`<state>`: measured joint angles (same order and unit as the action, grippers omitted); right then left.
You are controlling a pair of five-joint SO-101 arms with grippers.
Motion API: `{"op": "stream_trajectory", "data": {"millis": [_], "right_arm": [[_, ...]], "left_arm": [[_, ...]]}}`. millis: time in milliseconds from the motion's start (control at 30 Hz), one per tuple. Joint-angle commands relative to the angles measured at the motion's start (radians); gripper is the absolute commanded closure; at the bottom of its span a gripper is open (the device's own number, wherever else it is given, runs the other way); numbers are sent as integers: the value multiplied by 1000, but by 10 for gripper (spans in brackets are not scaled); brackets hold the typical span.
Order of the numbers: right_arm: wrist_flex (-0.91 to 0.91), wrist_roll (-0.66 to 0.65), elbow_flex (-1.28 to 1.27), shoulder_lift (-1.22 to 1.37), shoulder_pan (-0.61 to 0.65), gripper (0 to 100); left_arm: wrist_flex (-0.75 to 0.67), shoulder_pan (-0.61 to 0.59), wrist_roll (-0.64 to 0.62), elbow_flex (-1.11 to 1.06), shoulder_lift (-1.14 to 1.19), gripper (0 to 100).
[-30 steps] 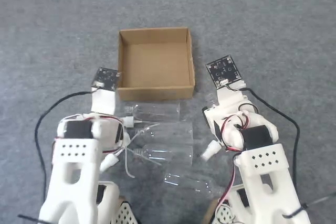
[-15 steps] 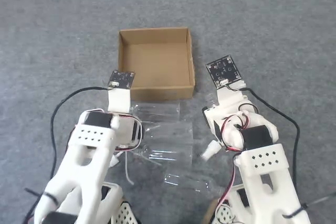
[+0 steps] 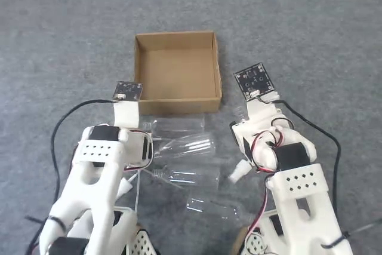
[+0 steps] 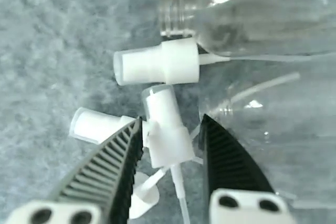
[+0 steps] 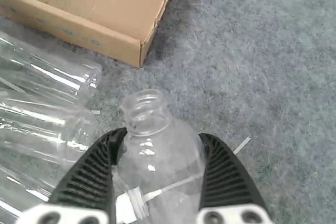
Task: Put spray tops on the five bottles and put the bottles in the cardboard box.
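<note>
Toward the near edge of the tabletop [image 3: 328,46], between the two arms, the loose bottles [image 3: 185,147] lay on their sides just in front of the cardboard box [image 3: 176,107], which stood at mid-table.

1. Left gripper [image 4: 171,120]: the jaws stood apart, straddling one white spray top [image 4: 164,129] that lay on the tabletop. A narrow gap showed on at least one side, so the top was judged not yet clamped. Three further tops [image 4: 157,66] lay just beside it, near an open bottle neck.

2. Right gripper [image 5: 161,135]: the jaws were closed against both sides of a clear bottle [image 5: 157,163] at its shoulder. The threaded neck was left free and pointed toward the near right corner of the box.

Handling notes (judgement only):
- The bottle appeared thin-walled, empty and light. It was likely to be slick and to dent under a hard squeeze. The shoulder hold suited it, since the neck had to remain clear for the top.
- The spray top appeared small, stiff and light. Its dip tube looked thin and flexible. The hold belonged on the collar, never on the tube.
</note>
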<state>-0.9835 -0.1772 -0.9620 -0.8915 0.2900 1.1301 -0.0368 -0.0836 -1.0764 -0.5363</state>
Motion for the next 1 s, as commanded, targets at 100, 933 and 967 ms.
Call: {"op": "stream_trajectory", "data": {"millis": [100,933,967], "right_arm": [[18,0,3,-28,-5,993],[18,0,3,-28,-8,993],[18,0,3,-28,-10,993]], "left_arm": [[-25,-5,15,19,3,837],[26,41,32,76,-8,979],[35,41,51,87,-5,977]]}}
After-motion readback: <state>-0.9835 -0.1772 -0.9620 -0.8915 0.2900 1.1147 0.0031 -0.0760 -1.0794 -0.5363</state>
